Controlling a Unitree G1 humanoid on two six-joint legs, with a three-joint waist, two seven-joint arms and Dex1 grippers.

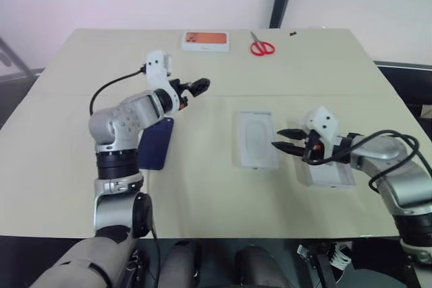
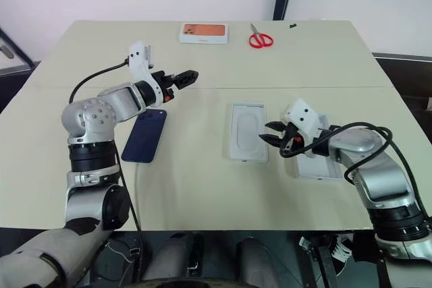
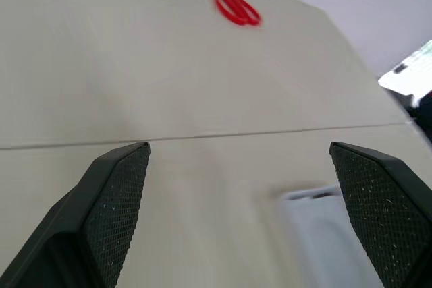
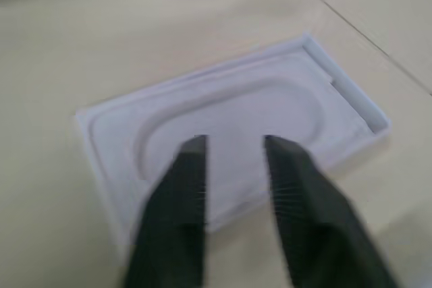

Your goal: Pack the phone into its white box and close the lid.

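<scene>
The phone (image 1: pixel 156 143), slim and dark navy, lies flat on the table left of centre, partly under my left forearm. My left gripper (image 1: pixel 200 85) hangs above and beyond it, open wide and empty, its fingers (image 3: pixel 115 200) far apart. At the centre lies the lid (image 1: pixel 256 139), a shallow white tray, open side up, pale grey-white inside with an oval recess. My right gripper (image 4: pixel 233 141) points at its right rim, fingers a little apart with nothing seen between them. A second white tray, by its look the white box (image 1: pixel 331 177), lies largely covered under my right wrist.
At the table's far edge lie a white box with an orange top (image 1: pixel 205 40) and red scissors (image 1: pixel 262 46). A seam crosses the tan table (image 1: pixel 283 92) beyond the trays. Bare tabletop lies between the phone and the lid.
</scene>
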